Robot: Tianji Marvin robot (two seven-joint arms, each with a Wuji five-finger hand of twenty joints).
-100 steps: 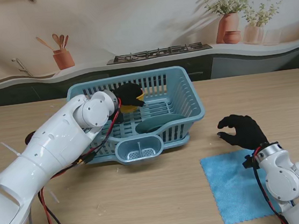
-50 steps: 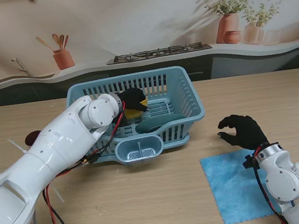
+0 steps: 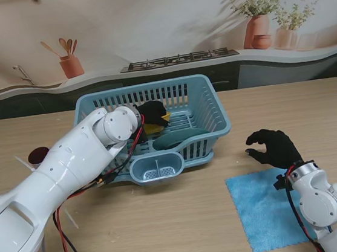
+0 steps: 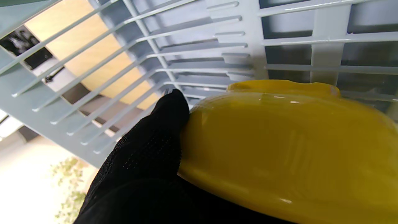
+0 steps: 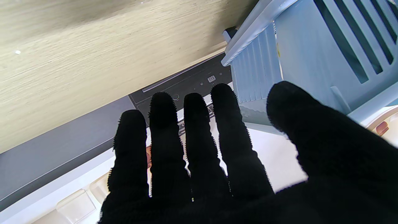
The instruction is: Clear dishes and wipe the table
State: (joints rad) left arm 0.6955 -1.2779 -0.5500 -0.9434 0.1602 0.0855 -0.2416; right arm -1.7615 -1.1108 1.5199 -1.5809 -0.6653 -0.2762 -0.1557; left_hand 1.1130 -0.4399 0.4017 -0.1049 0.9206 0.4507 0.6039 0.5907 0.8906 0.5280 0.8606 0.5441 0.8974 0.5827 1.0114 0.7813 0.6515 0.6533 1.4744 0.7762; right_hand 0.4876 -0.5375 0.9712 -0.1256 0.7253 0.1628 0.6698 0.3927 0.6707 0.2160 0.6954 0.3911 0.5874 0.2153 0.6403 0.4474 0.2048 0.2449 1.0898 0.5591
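- The yellow bowl [image 3: 154, 126] is sitting inside the blue dish basket [image 3: 209, 135], toward its left side and near the back wall, with the left hand [image 3: 150, 112] grasping it; in the left wrist view a black finger [image 4: 161, 124] is pressing against the bowl's [image 4: 279, 149] side.
- A dark green dish [image 3: 173, 140] is lying in the basket just right of the bowl.
- The left arm [image 3: 69, 164] is reaching over the basket's left rim.
- The right hand [image 3: 274, 147] is hovering, turned on its side, fingers [image 5: 199, 124] half curled, over the far left corner of the blue cloth [image 3: 266, 209], which is lying near the table's [image 3: 185, 221] front right edge.
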